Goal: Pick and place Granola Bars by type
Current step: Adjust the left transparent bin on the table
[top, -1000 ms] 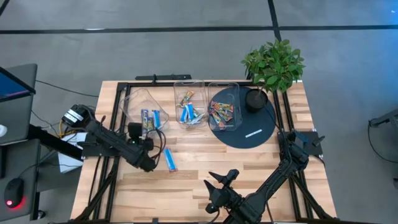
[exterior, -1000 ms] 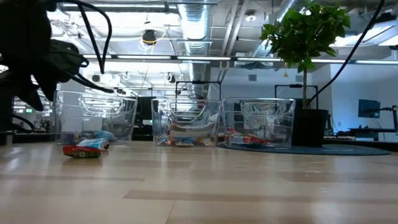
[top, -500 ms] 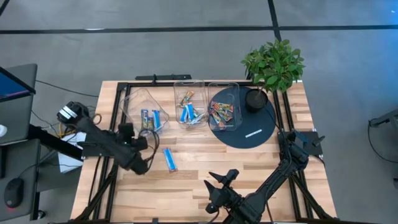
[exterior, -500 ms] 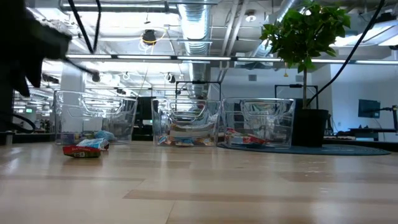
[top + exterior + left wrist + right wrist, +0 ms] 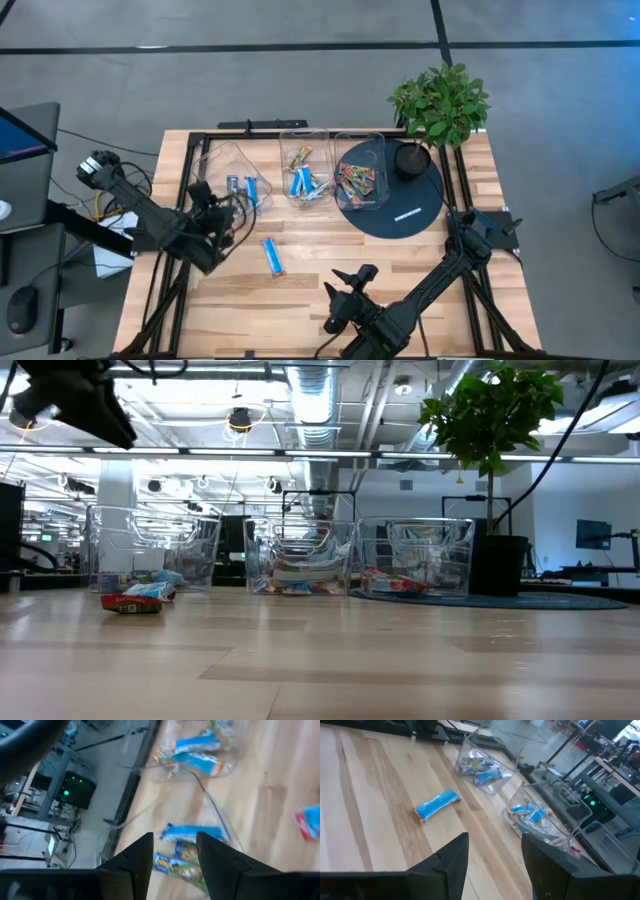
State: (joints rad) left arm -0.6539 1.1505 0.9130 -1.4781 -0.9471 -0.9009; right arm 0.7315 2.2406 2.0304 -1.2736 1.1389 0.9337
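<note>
One bright blue granola bar (image 5: 273, 256) lies flat on the bare wood, also in the right wrist view (image 5: 437, 804) and the low view (image 5: 130, 600). More bars lie in three clear bins: blue and silvery-green ones in the left bin (image 5: 232, 172) (image 5: 192, 834), mixed ones in the middle bin (image 5: 305, 165), orange-red ones in the right bin (image 5: 360, 172). My left gripper (image 5: 226, 208) (image 5: 175, 852) hangs open above the left bin's near side, holding nothing. My right gripper (image 5: 345, 290) (image 5: 492, 852) waits open near the table's near edge, right of the loose bar.
The right bin stands on a dark round mat (image 5: 415, 215) that also bears a small white stick-like mark (image 5: 408, 213) and a potted plant (image 5: 440, 100). Bare wood lies between the bins and the near edge. A monitor and cables sit beyond the table's left edge.
My left gripper has risen from beside the loose blue bar and moved a little toward the far side, turning until it points over the left bin. The blue bar has stayed where it was. My right gripper has shifted slightly toward the table's left.
</note>
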